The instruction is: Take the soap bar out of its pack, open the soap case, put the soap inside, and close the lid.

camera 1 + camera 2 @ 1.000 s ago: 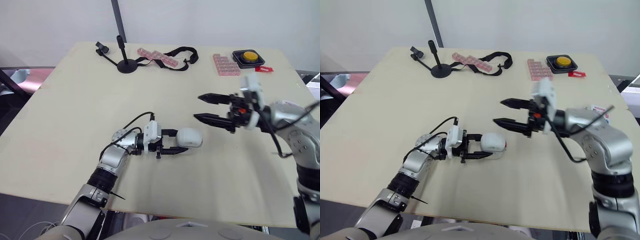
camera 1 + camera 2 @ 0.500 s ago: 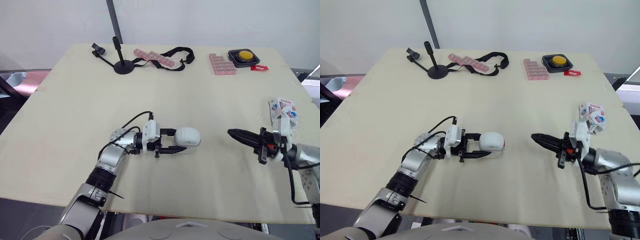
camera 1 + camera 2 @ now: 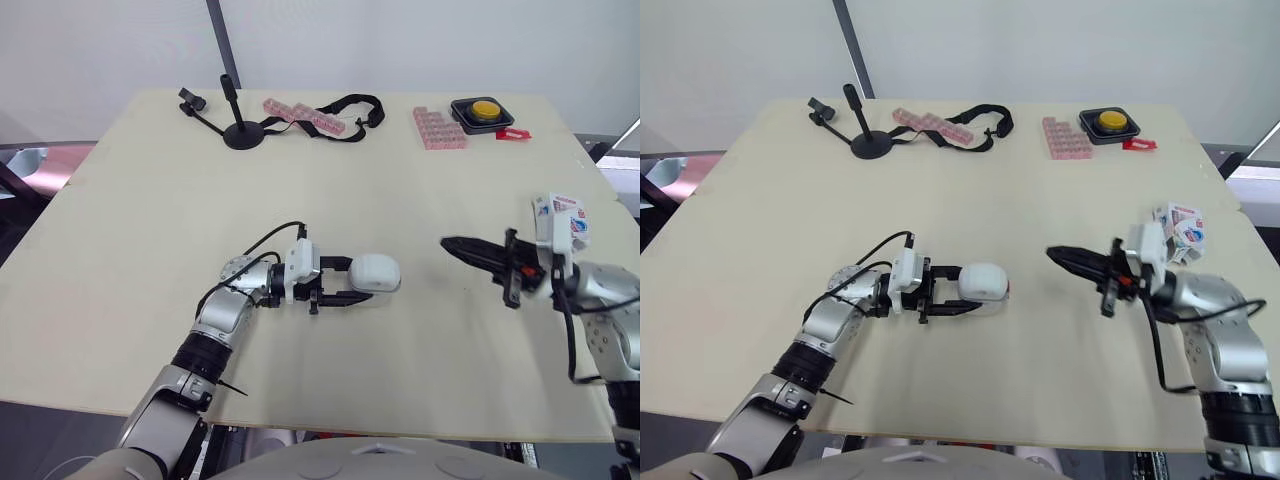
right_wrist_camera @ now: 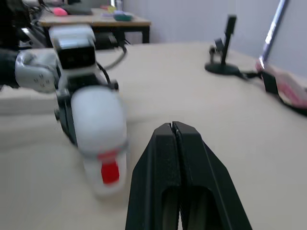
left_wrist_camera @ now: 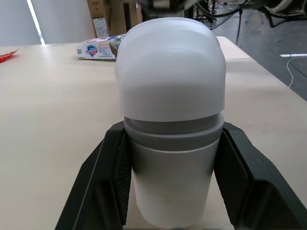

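Wide look across the table [image 3: 150, 250] first: no loose bar of soap lies anywhere on it, and that shapes the read on progress. The left arm reaches low over the tabletop, forearm nearly flat, and the left gripper [image 3: 350, 281] has its two black fingers clamped on either side of the soap case [image 3: 376, 272], which lies just in front of centre. The right arm comes in from the far right, held above the surface, and the right gripper [image 3: 450, 245] points straight at the case with its fingers pressed together and nothing between them. It is near the case but apart from it.

The case itself looks closed: the white lid sits down over the grey band [image 5: 172, 132], red mark [image 4: 110, 171] on one side. The soap pack [image 3: 563, 214] lies crumpled by the table's right edge, just beside the right wrist.

My call is that the late stage is at hand — the pack looks spent and the lid is down — though whether the bar is inside the case cannot be seen.
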Motion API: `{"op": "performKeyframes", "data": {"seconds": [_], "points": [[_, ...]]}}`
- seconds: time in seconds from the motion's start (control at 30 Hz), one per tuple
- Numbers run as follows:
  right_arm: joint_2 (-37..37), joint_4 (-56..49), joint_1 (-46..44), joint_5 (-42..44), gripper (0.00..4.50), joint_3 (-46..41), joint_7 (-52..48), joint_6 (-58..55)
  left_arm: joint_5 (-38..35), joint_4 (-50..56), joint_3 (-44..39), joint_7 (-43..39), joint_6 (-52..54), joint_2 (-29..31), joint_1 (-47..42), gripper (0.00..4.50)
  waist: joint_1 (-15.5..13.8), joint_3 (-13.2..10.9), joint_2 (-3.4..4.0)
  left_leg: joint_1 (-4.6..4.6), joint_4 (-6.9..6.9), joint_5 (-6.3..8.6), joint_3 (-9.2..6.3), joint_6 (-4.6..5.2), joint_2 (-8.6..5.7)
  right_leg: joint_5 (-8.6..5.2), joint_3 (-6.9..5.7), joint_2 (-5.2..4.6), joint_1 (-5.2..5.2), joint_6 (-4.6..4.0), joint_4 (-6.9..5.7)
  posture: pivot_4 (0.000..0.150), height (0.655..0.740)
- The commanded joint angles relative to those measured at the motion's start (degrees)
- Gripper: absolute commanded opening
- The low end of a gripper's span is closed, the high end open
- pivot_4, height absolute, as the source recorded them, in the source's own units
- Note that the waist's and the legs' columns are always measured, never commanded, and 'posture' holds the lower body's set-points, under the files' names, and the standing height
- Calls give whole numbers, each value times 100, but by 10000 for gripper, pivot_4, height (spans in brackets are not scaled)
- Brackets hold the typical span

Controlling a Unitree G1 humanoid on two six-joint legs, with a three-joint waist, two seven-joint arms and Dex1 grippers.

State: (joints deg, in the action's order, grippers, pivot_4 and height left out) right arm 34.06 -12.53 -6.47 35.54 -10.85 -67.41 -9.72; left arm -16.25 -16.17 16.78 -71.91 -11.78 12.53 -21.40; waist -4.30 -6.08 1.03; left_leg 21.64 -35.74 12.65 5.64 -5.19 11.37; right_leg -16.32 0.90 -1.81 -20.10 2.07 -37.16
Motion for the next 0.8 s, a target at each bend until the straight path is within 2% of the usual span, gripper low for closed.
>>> {"op": "performKeyframes", "data": {"seconds": [0.03, 0.33, 0.8], "points": [[-32, -722, -230, 200, 621, 350, 354, -447, 21, -9, -35, -17, 32, 89, -21, 18856, -10, 0, 0, 1, 0, 0, 0, -1, 0, 0, 0, 0, 0, 0, 2, 1500, 7400], [-143, -1315, -621, -58, 621, 1251, 798, -923, 21, -22, -66, -11, 37, 134, -38, 18856, -7, -1, -1, 1, 5, -13, 0, -30, 0, 0, 0, 0, -1, 0, 7, 1500, 7400], [91, -1145, -393, -583, 621, 1482, 692, -706, 46, 80, -45, 40, 61, 154, 22, 18856, -3, -2, -3, 0, 9, -13, 0, -34, -1, 0, 0, 1, 0, 1, 10, 1500, 7400]]}}
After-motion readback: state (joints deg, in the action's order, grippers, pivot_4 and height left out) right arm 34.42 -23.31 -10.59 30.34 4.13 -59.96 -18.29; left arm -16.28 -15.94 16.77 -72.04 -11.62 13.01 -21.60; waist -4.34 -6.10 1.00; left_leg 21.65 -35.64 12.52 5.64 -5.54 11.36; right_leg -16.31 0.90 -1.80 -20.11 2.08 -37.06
